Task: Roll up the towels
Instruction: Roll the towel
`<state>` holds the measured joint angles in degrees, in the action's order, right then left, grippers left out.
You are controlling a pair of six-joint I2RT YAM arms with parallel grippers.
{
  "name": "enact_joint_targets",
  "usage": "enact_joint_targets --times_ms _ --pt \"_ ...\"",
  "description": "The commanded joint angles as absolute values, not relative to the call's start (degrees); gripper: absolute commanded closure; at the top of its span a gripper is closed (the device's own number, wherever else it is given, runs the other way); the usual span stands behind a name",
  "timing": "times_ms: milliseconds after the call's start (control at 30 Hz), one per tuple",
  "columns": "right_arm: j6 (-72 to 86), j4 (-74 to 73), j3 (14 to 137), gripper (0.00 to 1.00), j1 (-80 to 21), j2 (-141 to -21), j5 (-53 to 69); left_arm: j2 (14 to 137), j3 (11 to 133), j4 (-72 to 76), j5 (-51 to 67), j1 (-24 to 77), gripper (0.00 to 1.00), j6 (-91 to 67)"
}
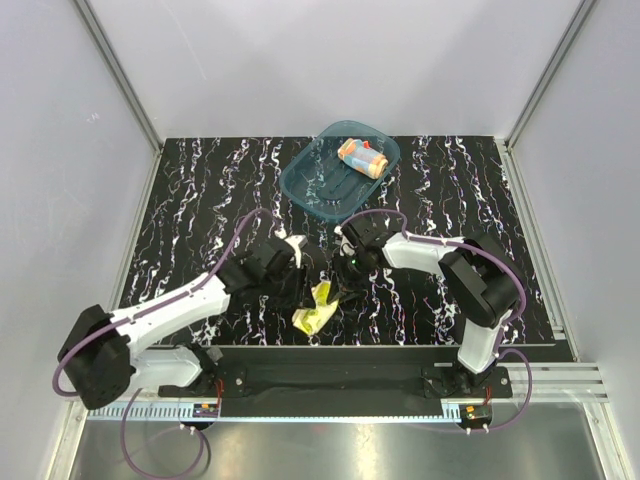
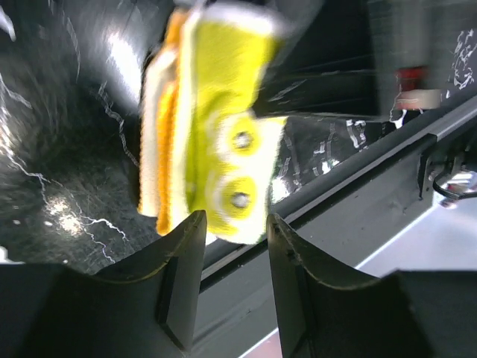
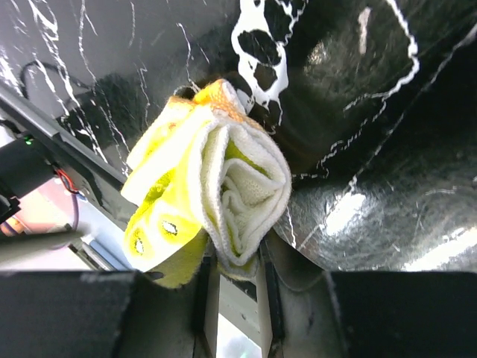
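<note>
Here the right gripper (image 3: 237, 270) pinches the yellow towel (image 1: 316, 306), its long axis slanting from near-left to far-right; the left gripper (image 2: 236, 221) stands open just beside it.

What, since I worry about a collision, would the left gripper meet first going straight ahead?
The yellow towel: it sits directly ahead of the left gripper, just beyond its open fingers. It is close, only some centimetres away.
</note>
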<state>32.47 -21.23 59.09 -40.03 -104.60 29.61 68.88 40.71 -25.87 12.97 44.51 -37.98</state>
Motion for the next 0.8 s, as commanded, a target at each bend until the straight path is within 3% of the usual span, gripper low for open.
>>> enact_joint_targets --times_ms 0,300,767 --pt "30.41 -27.59 61.08 0.81 -41.22 -103.54 23.82 67.32 46.92 -33.3 0.18 51.21 0.57 -35.33" --pt "30.32 -29.79 63.19 0.81 -41.75 -103.45 23.12 78.81 55.98 -36.82 -14.32 65.46 0.55 -34.63" --pt "29.18 -31.29 63.63 0.82 -41.75 -102.92 23.55 92.98 58.01 -38.59 -23.55 69.87 0.53 -36.12"
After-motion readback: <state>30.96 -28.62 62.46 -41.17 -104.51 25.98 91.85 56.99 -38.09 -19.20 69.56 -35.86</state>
